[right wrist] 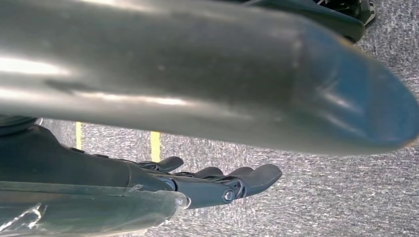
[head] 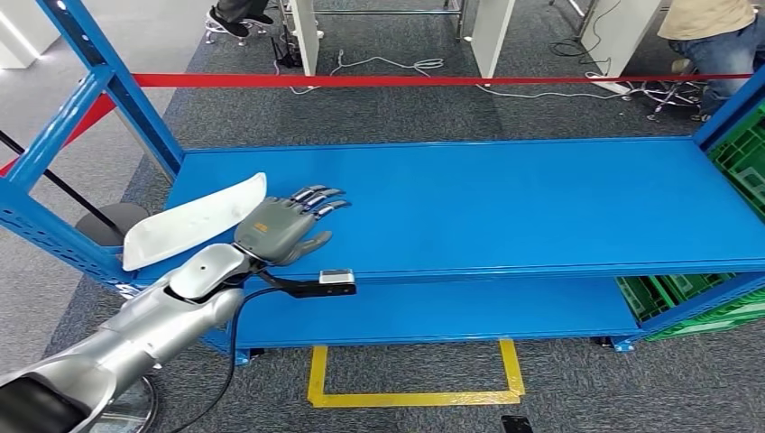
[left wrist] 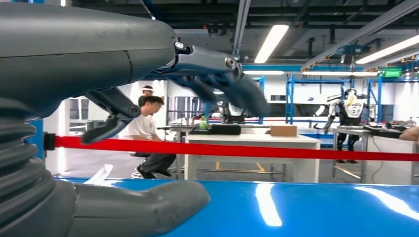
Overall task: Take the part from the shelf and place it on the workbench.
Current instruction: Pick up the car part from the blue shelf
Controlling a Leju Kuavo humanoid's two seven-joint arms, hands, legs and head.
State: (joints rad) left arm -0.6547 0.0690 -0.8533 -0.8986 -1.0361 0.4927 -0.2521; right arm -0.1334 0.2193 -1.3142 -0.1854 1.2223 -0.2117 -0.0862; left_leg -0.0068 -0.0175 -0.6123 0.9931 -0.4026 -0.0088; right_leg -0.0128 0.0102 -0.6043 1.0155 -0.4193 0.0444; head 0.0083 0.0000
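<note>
Blue shelf, white part beside empty left hand; wrist views lack part

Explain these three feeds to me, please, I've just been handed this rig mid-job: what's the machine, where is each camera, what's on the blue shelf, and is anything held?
The machine is a humanoid robot with two silver arms, each ending in a many-fingered hand.

The head view looks forward and down from high on its body. There the left hand lies over the blue shelf, fingers spread, holding nothing. Right beside it, towards the shelf's left end, lies the white part, a curved white piece. Whether the hand touches it I cannot tell.

The left wrist view sits just behind that hand and looks along the shelf top past its open fingers to a red barrier tape and a workshop with people.

The right wrist view looks down at grey carpet; the right hand hangs there with nothing in it.
</note>
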